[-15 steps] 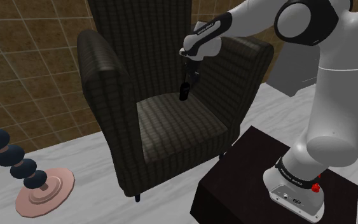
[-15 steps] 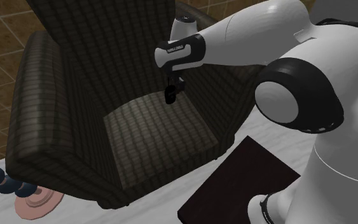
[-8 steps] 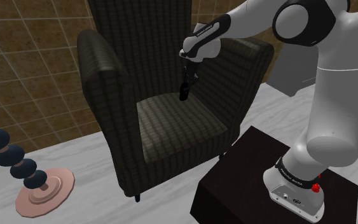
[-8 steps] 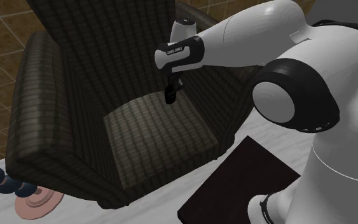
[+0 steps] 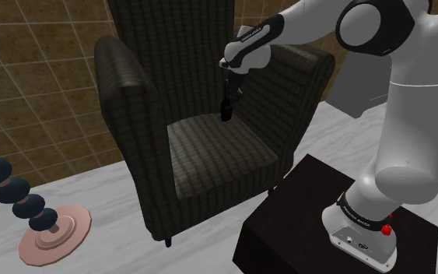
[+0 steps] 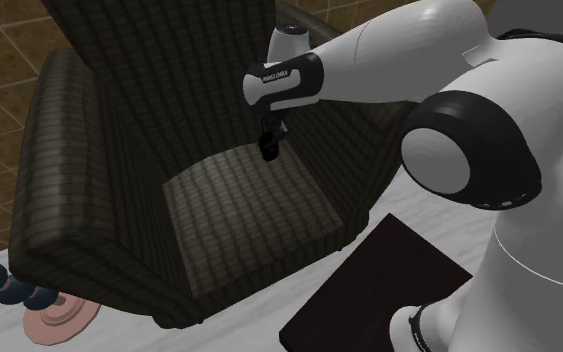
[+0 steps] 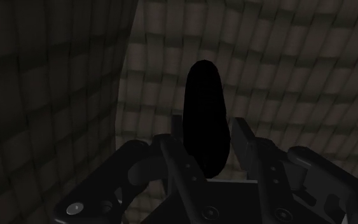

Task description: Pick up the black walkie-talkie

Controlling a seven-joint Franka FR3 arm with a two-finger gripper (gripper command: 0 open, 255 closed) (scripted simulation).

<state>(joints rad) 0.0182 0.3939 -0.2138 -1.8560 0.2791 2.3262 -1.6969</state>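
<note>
Walkie-talkie (image 5: 226,111), black and oblong, hangs roughly upright over the rear of the seat cushion of the dark plaid armchair (image 5: 209,159), close to its backrest. Contact with the cushion cannot be determined. Black gripper (image 7: 206,135) has both jaws clamped on the unit's upper end, pointing down at the armchair seat. Dark box stand (image 5: 287,226) sits just beside the armchair's front corner on the pale marbled floor (image 5: 100,249)

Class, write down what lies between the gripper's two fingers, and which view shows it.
The walkie-talkie lies there, clasped by the gripper's fingers; the wrist view shows it.
</note>
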